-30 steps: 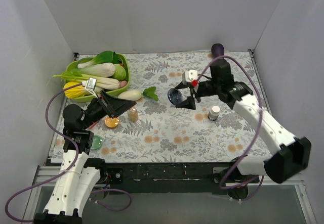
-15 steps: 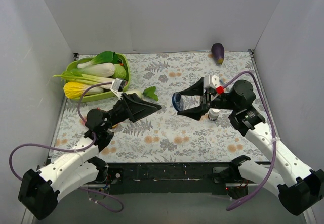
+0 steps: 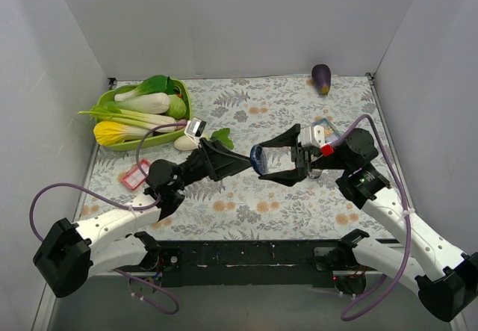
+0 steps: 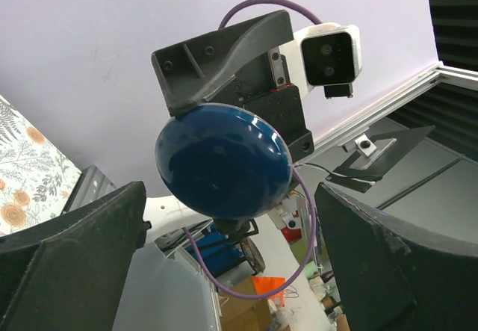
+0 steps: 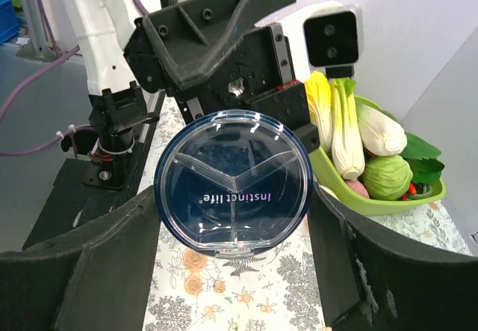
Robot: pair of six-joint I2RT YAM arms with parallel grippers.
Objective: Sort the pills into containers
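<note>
At your far left a pink tray (image 3: 135, 174) lies flat on the counter (image 3: 246, 208), just in front of the green basket (image 3: 187, 110) of vegetables. Your left hand (image 3: 243, 165) reaches toward mid-counter, released, with its fingers spread wide and gripping nothing. Right at its fingertips is the round container (image 5: 231, 189), held in the air above mid-counter between your two hands. You cannot tell from these views whether the left fingers touch it.

The container stands on edge. Its flat faces are upright and its axis runs left to right, with the dark blue domed bottom toward your left hand and the clear lid toward your right. The lid shows three wedge compartments and the words "Instinct life", upside down in the right wrist view.

Your right hand (image 3: 259, 161) is clenched on the container's rim.
</note>
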